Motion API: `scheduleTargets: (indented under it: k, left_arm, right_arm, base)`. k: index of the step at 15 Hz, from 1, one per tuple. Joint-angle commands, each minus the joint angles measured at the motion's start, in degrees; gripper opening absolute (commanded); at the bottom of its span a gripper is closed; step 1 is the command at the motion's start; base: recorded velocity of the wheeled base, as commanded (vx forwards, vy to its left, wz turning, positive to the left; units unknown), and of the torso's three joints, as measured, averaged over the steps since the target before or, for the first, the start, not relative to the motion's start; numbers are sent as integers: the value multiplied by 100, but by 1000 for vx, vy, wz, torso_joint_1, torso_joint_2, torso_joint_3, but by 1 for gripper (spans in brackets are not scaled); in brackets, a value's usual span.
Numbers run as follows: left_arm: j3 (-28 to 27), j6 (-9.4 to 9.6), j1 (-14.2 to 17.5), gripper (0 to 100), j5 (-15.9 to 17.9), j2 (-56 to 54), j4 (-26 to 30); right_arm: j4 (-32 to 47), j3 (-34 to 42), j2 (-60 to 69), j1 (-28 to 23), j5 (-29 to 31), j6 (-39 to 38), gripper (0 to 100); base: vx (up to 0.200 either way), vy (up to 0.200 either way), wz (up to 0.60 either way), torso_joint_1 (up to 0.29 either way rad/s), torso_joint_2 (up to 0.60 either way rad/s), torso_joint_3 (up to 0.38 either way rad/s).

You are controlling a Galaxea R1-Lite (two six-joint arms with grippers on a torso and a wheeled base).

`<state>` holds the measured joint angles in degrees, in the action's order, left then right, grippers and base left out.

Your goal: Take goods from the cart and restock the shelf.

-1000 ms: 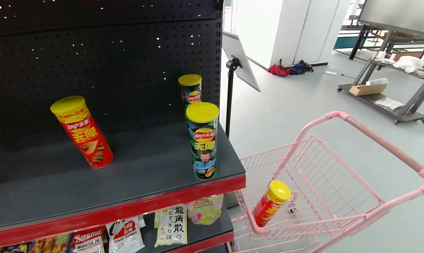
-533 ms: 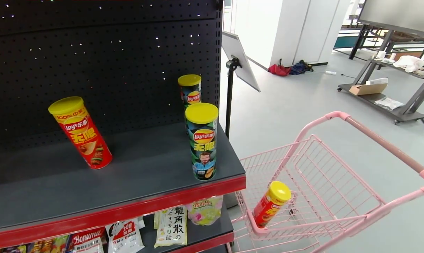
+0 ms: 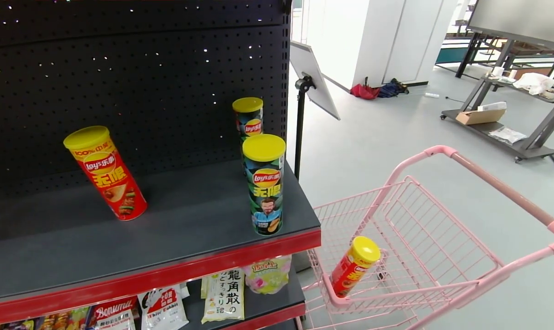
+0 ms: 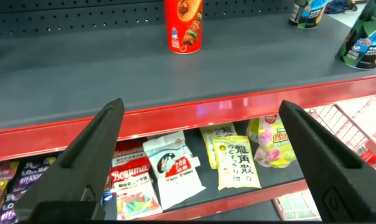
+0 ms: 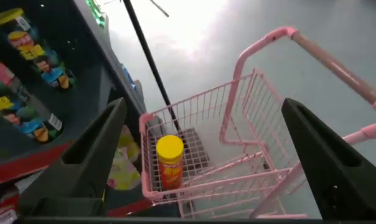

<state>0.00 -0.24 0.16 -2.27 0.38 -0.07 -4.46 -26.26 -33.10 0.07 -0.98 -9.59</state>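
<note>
A: Okay, quick: claws?
B: Left gripper (image 4: pixel 199 102) is spread wide with nothing between its fingers. It hangs in front of the shelf (image 3: pixel 190 220), facing the red front edge and the lower tier. Right gripper (image 5: pixel 203 101) is released too, empty, rising in front of the pink cart (image 3: pixel 497 183).
A: Goods to restock?
B: One cart can (image 3: pixel 354 266), red with a yellow lid. It leans tilted in the basket corner nearest the shelf, base on the wire floor, lid up. No claw touches it.
A: What's on the upper tier?
B: Three yellow-lidded cans, all standing. Red shelf can (image 3: pixel 106 172) sits toward the left, near the pegboard back. Green front can (image 3: pixel 264 183) stands at the right end, close to the red edge. Back can (image 3: pixel 248 117) is right behind it by the pegboard, apart from it.
A: Lower tier?
B: Snack bags (image 3: pixel 222 293) standing upright in a row, overlapping a little.
A: Cart against the shelf?
B: Just beside its right end. Touching or not, cannot tell.
</note>
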Motion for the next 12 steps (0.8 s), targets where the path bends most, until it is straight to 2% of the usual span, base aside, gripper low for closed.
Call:
scheduleTargets:
  k: [1, 3, 5, 12]
  left_arm:
    - [0, -2, 2, 100, -2, -3, -1]
    - [0, -2, 2, 100, -2, -3, -1]
    - [0, -2, 2, 100, -2, -3, -1]
    - [0, -2, 2, 100, -2, -3, -1]
  right_arm:
    - [-899, -995, -4170, 37, -78, -544, 100]
    - [-863, -776, -4565, 397, -333, -517, 100]
    - [-890, -828, -4890, 705, -342, -508, 100]
    - [-863, -767, -4978, 863, -298, -210, 100]
  base:
    - [0, 0, 0, 0, 0, 0]
    - [0, 0, 0, 0, 0, 0]
    - [0, 0, 0, 0, 0, 0]
    - [0, 0, 0, 0, 0, 0]
